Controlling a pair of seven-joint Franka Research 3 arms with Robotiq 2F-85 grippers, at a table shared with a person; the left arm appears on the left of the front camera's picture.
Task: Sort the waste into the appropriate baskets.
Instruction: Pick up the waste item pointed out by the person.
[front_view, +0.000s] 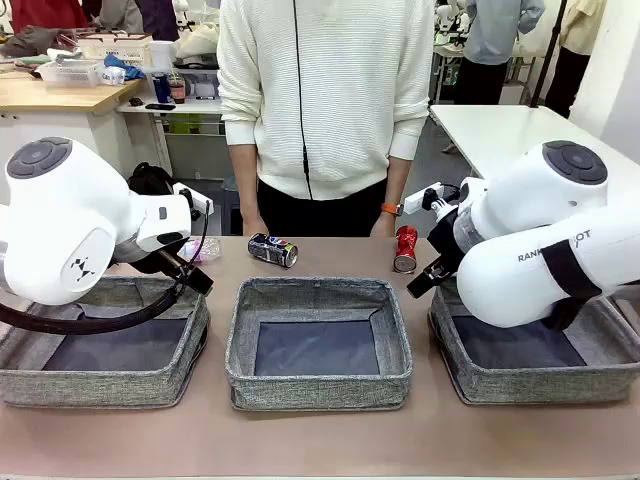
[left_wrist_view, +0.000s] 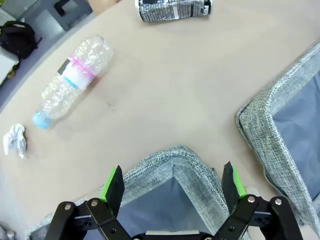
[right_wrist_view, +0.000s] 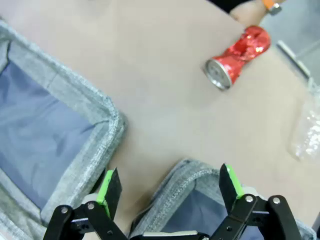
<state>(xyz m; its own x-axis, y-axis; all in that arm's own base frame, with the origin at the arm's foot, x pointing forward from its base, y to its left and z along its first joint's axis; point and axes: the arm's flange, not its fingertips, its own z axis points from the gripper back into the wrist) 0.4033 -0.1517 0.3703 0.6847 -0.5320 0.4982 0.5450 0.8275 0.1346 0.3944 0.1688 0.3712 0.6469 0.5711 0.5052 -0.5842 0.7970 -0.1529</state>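
Now, front view: the dark can (front_view: 273, 250) lies on its side on the worktop (front_view: 320, 440) behind the middle basket (front_view: 315, 385); the red can (front_view: 405, 248), dented, lies on its side behind the gap between the middle and right baskets; the left basket (front_view: 100, 385) sits at the left; as far as shown, no waste lies in a basket; a person (front_view: 325, 100) stands just beyond the cans.
Left wrist view: left hand (left_wrist_view: 173, 175) spread, pinching nothing, over the left basket's corner; bottle (left_wrist_view: 75, 82) and paper wad (left_wrist_view: 15, 139) lie on the worktop beyond it.
Right wrist view: right hand (right_wrist_view: 169, 177) spread, empty, over the right basket's corner; plastic film (right_wrist_view: 307, 130) at the frame edge.
Risk: I judge the dark can may roll if nudged; the crushed bottle may slip; the limp film may escape a pinch.
View difference: the wrist views make paper wad and plastic film plain; the front view sets all three baskets side by side.
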